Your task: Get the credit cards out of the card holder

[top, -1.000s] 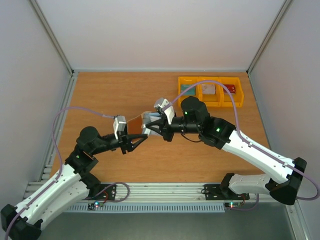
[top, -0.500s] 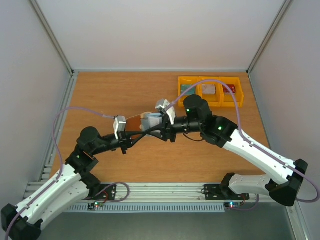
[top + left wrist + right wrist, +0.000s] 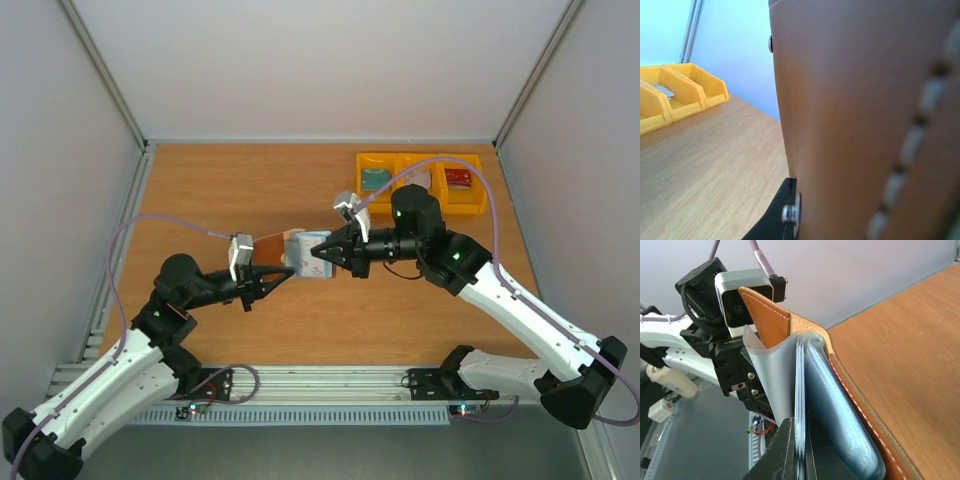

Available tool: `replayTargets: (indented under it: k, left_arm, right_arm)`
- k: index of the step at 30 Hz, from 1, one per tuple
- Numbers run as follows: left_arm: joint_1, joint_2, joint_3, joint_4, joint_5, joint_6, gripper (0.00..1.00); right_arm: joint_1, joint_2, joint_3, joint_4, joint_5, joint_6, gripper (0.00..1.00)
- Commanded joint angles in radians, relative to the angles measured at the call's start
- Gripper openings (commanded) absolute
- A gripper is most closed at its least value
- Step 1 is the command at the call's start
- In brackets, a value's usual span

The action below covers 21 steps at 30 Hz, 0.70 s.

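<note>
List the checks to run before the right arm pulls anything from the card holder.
1. Left gripper shut on the card holder, gripping its brown flap: ok.
2. Holder spread open, pockets facing the right gripper: ok.
3. Right gripper shut on the thin blue-grey layers inside: ok.
4. Pinched layer is a card, not lining: cannot tell.
5. Yellow bins all unobstructed from above: not ok, the right arm covers the middle one in the top view.

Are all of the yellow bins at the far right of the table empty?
No, a teal card lies in the left bin and a red card in the right bin.
</note>
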Motion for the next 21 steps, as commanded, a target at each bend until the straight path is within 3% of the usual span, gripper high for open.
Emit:
replayTargets:
  k: [1,3,4,5,6,8,12,15,19,21]
  left_arm:
    - [-0.007,-0.018,0.011,0.094,0.047,0.004,0.0]
    - [-0.007,-0.031,0.012,0.063,-0.009,0.005,0.0]
    - [-0.006,-0.041,0.016,0.028,-0.066,0.003,0.11]
    - [-0.002,-0.052,0.027,-0.032,-0.138,0.0,0.38]
    - [0.005,-0.063,0.038,-0.088,-0.198,0.015,0.52]
    - [0.02,-0.087,0.054,-0.188,-0.293,0.063,0.65]
    - [0.046,-0.129,0.068,-0.316,-0.394,0.168,0.68]
    - [0.068,-0.136,0.095,-0.334,-0.361,0.205,0.67]
    - [0.073,-0.123,0.138,-0.172,0.055,0.325,0.59]
    - [0.053,-0.066,0.159,-0.067,0.219,0.28,0.56]
  right_arm:
    - [-0.005,0.008,-0.026,0.042,-0.039,0.025,0.01]
    - [-0.021,-0.003,-0.034,0.032,-0.019,0.035,0.01]
    - [-0.038,-0.013,-0.041,0.029,-0.018,0.046,0.01]
    - [-0.062,-0.021,-0.047,0.025,-0.018,0.06,0.01]
    - [-0.084,-0.03,-0.049,0.013,-0.011,0.069,0.01]
    - [-0.117,-0.042,-0.041,-0.029,0.022,0.078,0.01]
    - [-0.126,-0.047,-0.006,-0.136,0.16,0.073,0.01]
    - [-0.126,-0.036,0.017,-0.189,0.276,0.101,0.01]
    - [-0.117,0.007,0.095,-0.277,0.525,0.192,0.01]
    - [-0.063,0.041,0.127,-0.278,0.655,0.207,0.01]
